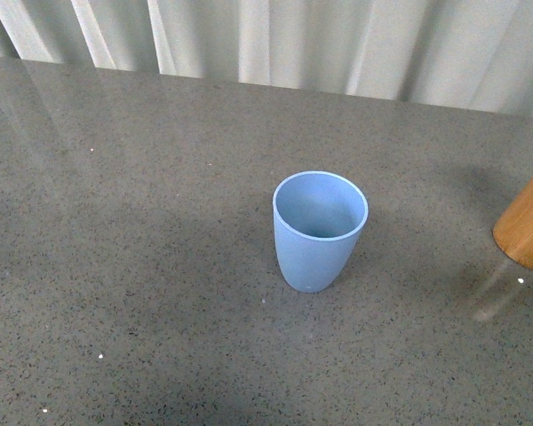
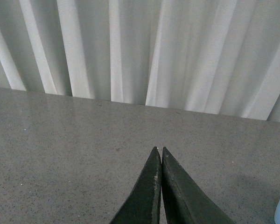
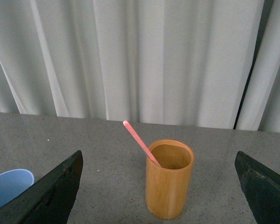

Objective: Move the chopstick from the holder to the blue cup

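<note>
One chopstick [image 3: 141, 142] in holder [image 3: 170, 185] | approach step | right pincer [image 3: 157, 158] wide, left pincer [image 2: 158, 150] pressed together, empty | next: grip chopstick

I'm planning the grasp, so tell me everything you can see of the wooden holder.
The holder is a plain tan cylinder, seemingly wood or bamboo, open-topped, upright on the grey speckled table. One pink chopstick leans inside, resting on its rim and sticking out. Nothing else touches it. It stands to the right of the blue cup, apart from it.

No readable text, label, brand, number or sign on anything in view
</note>
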You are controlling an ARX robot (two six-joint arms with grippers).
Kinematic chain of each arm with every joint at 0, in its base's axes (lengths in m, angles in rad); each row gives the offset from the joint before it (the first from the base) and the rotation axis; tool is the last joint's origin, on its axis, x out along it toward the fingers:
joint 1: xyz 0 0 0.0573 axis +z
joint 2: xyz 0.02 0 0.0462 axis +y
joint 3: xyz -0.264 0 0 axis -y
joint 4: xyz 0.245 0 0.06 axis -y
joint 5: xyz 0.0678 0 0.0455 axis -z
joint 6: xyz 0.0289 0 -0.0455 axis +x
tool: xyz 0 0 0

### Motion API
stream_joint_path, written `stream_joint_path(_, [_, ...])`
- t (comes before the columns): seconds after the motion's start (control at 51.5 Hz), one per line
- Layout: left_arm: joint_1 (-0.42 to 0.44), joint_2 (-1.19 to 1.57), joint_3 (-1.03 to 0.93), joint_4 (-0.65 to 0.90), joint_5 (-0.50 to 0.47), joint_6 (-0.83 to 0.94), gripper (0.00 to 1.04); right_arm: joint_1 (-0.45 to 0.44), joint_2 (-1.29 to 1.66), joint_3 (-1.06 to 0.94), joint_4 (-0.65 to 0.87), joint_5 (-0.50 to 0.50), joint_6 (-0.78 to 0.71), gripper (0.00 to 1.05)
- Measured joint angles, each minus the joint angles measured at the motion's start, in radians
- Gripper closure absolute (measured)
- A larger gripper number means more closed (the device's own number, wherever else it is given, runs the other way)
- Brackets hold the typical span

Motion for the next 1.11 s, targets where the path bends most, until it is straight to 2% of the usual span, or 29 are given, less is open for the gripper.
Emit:
stream_joint_path(0.563, [0.0,-0.203,0.0,-0.201,0.0,0.0,1.01,0.0,0.0,0.0,0.0,0.0,0.0,0.1])
stream_joint_path(0.622, [0.0,-0.294,0.0,-0.324,0.001,0.001,1.01,0.0,0.0,0.0,0.0,0.0,0.0,0.1])
stream_joint_path(0.68, [0.0,-0.344,0.0,-0.368,0.002,0.0,1.01,0.0,0.0,0.0,0.0,0.0,0.0,0.1])
stream_joint_path(0.933, [0.0,-0.371,0.0,-0.375,0.002,0.001,1.01,0.0,0.0,0.0,0.0,0.0,0.0,0.1])
stream_joint_path(0.971, [0.0,-0.371,0.0,-0.376,0.002,0.0,0.95,0.0,0.0,0.0,0.0,0.0,0.0,0.1])
stream_joint_path(1.049, [0.0,-0.372,0.0,-0.376,0.002,0.0,0.76,0.0,0.0,0.0,0.0,0.0,0.0,0.1])
stream_joint_path(1.107, [0.0,-0.371,0.0,-0.376,0.002,0.0,0.67,0.0,0.0,0.0,0.0,0.0,0.0,0.1])
